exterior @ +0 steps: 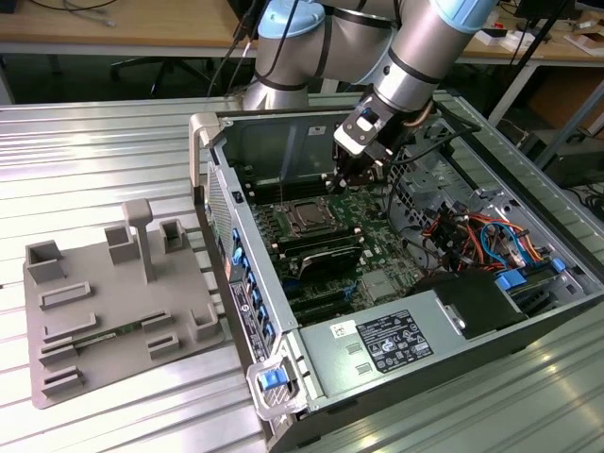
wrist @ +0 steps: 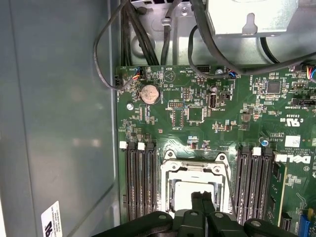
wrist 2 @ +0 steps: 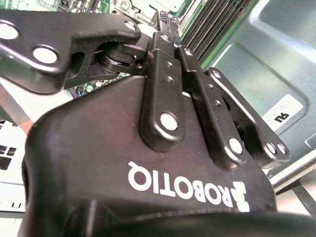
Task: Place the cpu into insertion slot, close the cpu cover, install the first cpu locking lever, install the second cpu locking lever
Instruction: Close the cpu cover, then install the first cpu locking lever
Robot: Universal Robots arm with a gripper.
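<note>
The insertion slot (wrist: 166, 193) sits in the green motherboard (wrist: 197, 113) between two banks of long black memory slots. A pale silver square, the cpu (wrist: 183, 191), lies inside it. The silver cpu cover (wrist: 195, 170) frames it and looks laid flat. My gripper (wrist: 201, 196) hovers just off the slot's edge, its two black fingers pressed together with nothing visible between them. In the exterior view the gripper (exterior: 340, 182) reaches down into the open computer case beside the slot (exterior: 307, 219). The second wrist view shows the gripper's (wrist 2: 165, 24) linkage drawn in.
The case (exterior: 217, 189) lies open on a ribbed metal table. A black-finned module (exterior: 326, 255) sits beside the slot, and cables (exterior: 472, 236) and drives fill the exterior view's right. A grey fixture (exterior: 113, 311) stands on the exterior view's left. Black cables (wrist: 143, 39) run above the board.
</note>
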